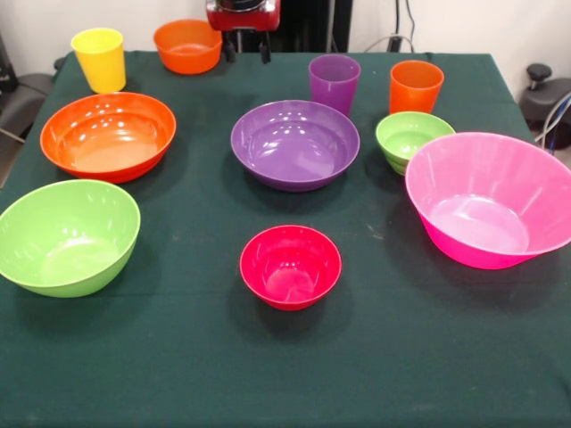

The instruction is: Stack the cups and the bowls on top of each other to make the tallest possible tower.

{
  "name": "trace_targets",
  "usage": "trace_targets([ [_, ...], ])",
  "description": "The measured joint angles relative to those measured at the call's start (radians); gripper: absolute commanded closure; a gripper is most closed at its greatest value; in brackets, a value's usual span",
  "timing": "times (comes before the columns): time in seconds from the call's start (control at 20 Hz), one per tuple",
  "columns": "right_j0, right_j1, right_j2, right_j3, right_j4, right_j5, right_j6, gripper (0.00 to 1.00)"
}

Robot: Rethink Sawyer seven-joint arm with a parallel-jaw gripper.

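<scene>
We judge the job hasn't begun: nothing is stacked, no tower yet, every piece sits alone on the green-clothed counter [178, 374]. The pincer [247, 49] hangs at the far edge, tips apart w/ nothing between them, just beside the small orange bowl [187, 45].

Layout: small red-magenta bowl [290, 266] near the front, centre, well apart from the rest. Large purple bowl [294, 143] mid-counter, purple cup [334, 82] just behind it. Orange cup [415, 86] next along, small green bowl [413, 138] in front of it and just beside the huge pink bowl [491, 198]. Other side: large orange bowl [107, 134], lime green bowl [67, 236], yellow cup [99, 58] at the far corner.

Next move, as we see it: grip the small orange bowl by its rim and carry it to the red-magenta one as base. The purple bowl's edge lies near the path, so lift high enough to clear it.
</scene>
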Motion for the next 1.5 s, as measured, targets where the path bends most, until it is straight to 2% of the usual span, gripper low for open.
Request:
trace_targets([
  [0.8, 0.021, -0.001, -0.079, 0.11, 0.002, -0.086, 0.0, 0.0],
  [1.5, 0.017, 0.013, -0.105, 0.117, 0.003, -0.086, 0.0, 0.0],
])
